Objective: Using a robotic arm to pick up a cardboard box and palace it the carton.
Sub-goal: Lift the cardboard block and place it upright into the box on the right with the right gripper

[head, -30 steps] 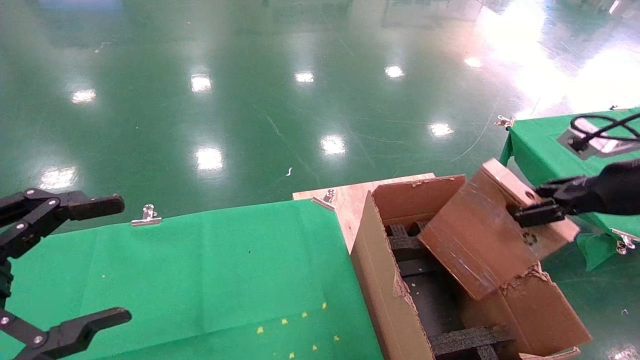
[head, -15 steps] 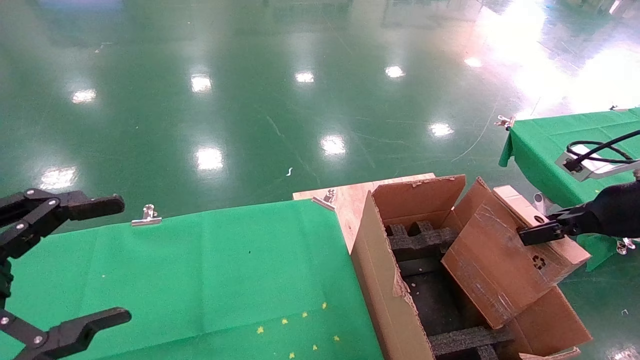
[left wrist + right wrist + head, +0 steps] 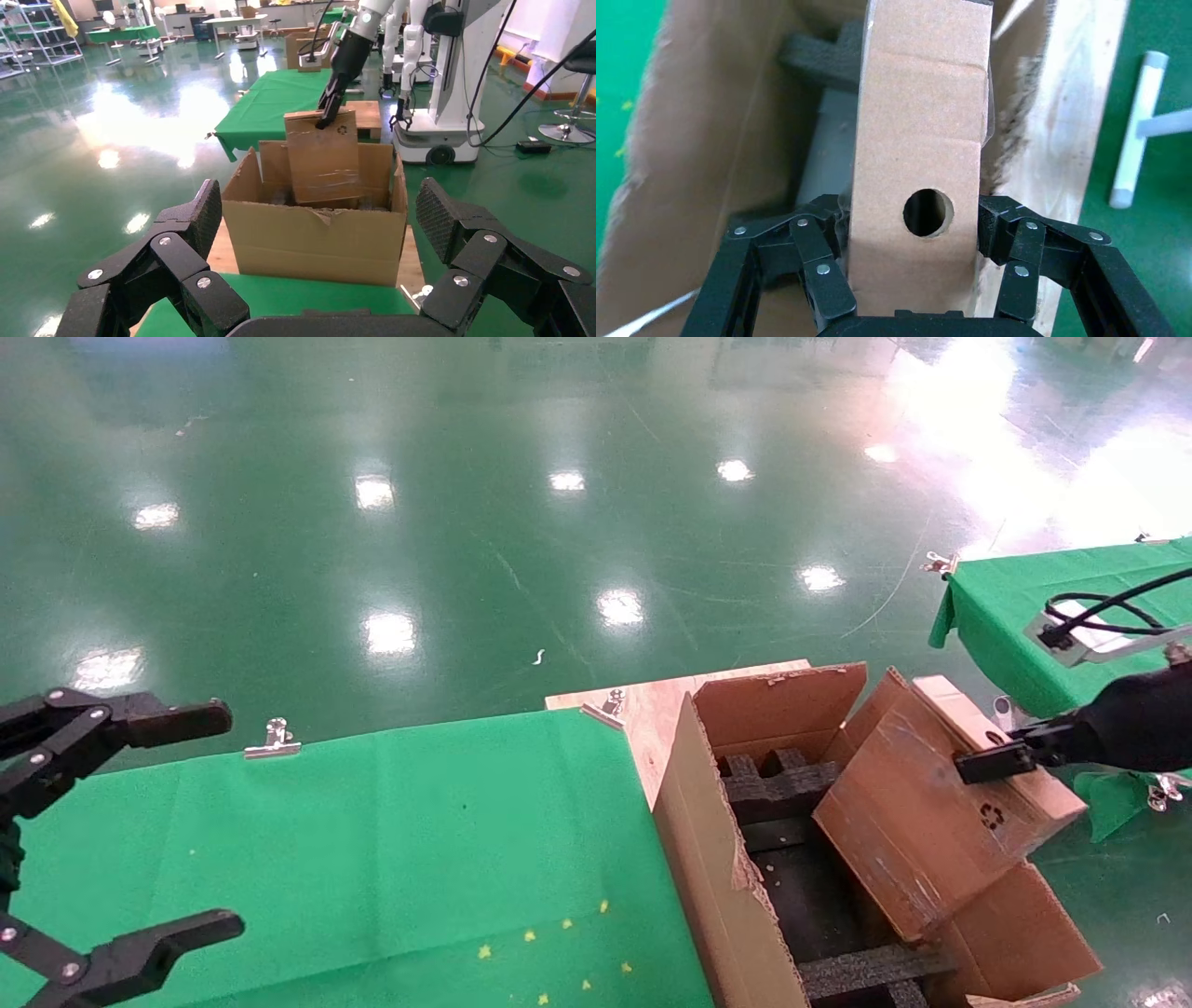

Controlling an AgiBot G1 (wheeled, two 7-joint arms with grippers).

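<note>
The right claw (image 3: 989,761) was clamped on the top edge of the box (image 3: 941,822), its fingers (image 3: 824,270) pressed against both broad sides beside the round hole. The box hung tilted, its lower end inside the open carton (image 3: 726,887), above the black foam inserts (image 3: 782,784) that lined it. The left claw (image 3: 140,822) hovered spread wide over the green surface (image 3: 372,840), holding nothing.

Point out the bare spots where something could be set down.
Free: the green cloth between left gripper and carton. Crowded: the carton, foam inserts plus the box held by right gripper.
</note>
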